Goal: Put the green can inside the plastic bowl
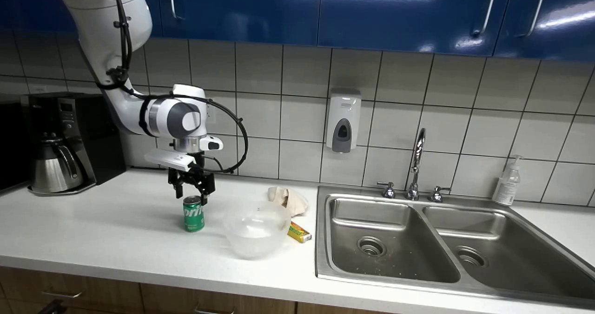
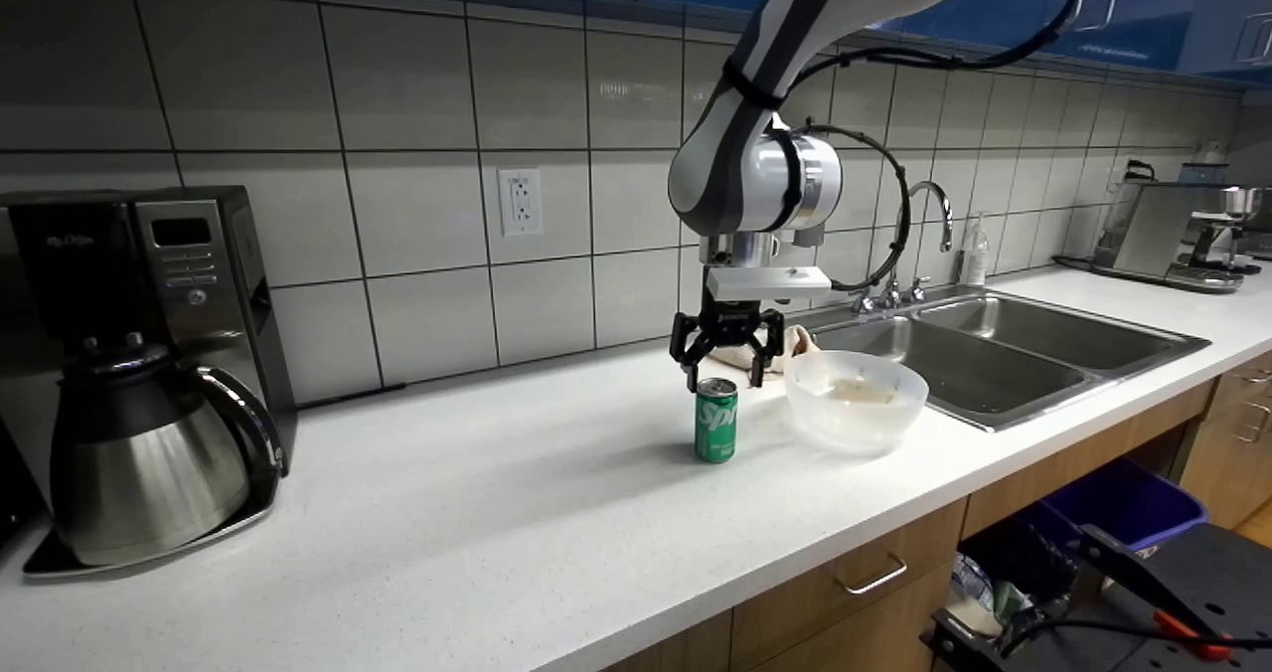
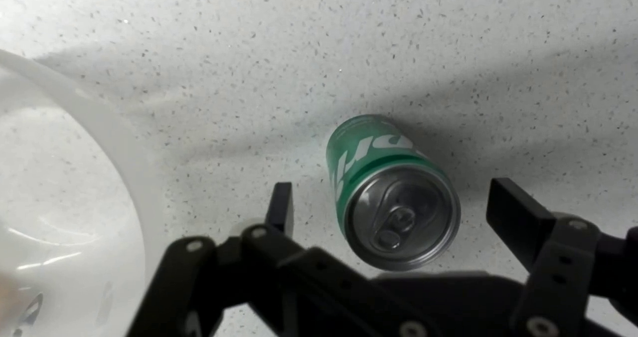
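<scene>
The green can (image 1: pixel 193 219) stands upright on the white counter, silvery top up. It also shows in the other exterior view (image 2: pixel 715 428) and in the wrist view (image 3: pixel 369 150). The translucent plastic bowl (image 1: pixel 255 242) stands upright beside the can, a short gap away; it also shows in an exterior view (image 2: pixel 857 423) and at the left edge of the wrist view (image 3: pixel 127 142). My gripper (image 1: pixel 191 197) is open and points down over the can's top. In the wrist view the fingers (image 3: pixel 391 200) are on either side of the can's top, apart from it.
A beige cloth (image 1: pixel 290 200) and a small yellowish packet (image 1: pixel 299 232) lie beside the bowl. A steel double sink (image 1: pixel 321 239) with a faucet (image 1: pixel 417 165) lies beyond them. A coffee maker (image 2: pixel 204 284) stands at the opposite end. The tiled wall (image 2: pixel 417 205) rises behind the counter.
</scene>
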You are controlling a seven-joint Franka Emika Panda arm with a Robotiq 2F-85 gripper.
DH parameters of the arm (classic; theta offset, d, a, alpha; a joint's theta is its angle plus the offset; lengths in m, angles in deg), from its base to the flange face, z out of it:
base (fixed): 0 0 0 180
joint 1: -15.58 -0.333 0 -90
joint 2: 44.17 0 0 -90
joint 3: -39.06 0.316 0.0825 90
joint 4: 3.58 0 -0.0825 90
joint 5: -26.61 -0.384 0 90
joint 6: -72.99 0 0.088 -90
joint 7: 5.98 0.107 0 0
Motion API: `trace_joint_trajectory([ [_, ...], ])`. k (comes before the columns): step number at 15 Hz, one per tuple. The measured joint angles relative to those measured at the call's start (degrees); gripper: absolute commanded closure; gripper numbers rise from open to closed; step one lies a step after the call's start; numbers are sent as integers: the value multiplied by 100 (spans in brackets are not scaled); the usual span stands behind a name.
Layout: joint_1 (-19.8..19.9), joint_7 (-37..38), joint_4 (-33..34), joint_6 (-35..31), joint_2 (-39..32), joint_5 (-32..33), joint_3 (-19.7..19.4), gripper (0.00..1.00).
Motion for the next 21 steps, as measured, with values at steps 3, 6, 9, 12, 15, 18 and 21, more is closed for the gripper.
trace_joint_trajectory([
  [3,0,2,163,52,-182,0,0,0],
  [6,-5,5,326,123,-368,0,1,0],
  [9,-29,9,472,204,-530,0,2,0],
  [12,-60,15,565,238,-639,0,2,0],
  [15,-67,16,611,259,-709,0,4,0],
  [18,-67,16,616,263,-743,0,4,27],
  [21,-67,16,617,263,-758,0,4,51],
])
